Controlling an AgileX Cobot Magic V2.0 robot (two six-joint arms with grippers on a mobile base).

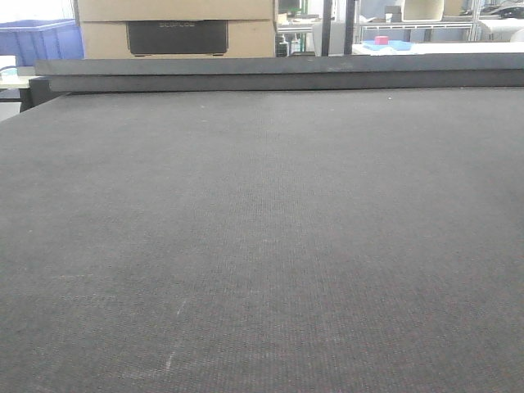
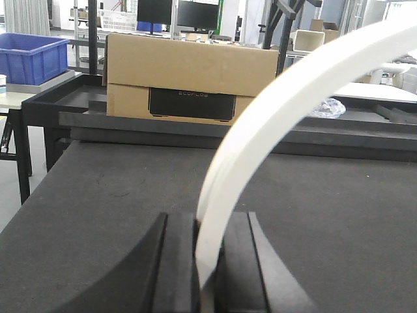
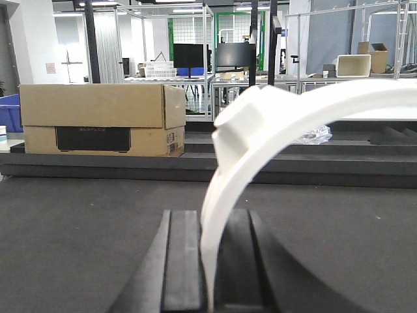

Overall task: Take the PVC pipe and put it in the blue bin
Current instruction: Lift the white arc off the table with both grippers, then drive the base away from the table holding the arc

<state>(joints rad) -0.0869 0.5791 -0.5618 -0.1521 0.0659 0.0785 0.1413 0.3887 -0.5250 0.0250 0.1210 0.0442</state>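
The PVC pipe is not in any view. The blue bin [image 2: 32, 55] stands on a side table at the far left, beyond the mat's corner; it also shows in the front view [image 1: 41, 41] and at the left edge of the right wrist view [image 3: 9, 111]. My left gripper [image 2: 208, 225] has its jaws together, and a flat curved white strip [image 2: 273, 124] rises from between them. My right gripper [image 3: 208, 222] looks the same, with its own white strip [image 3: 260, 137] arching to the right. Neither gripper shows in the front view.
A dark grey mat [image 1: 262, 246] covers the table. A raised dark ledge [image 1: 278, 74] runs along its far edge. A cardboard box [image 2: 189, 81] sits behind the ledge, also seen in the right wrist view [image 3: 98, 120]. Shelving and monitors stand further back.
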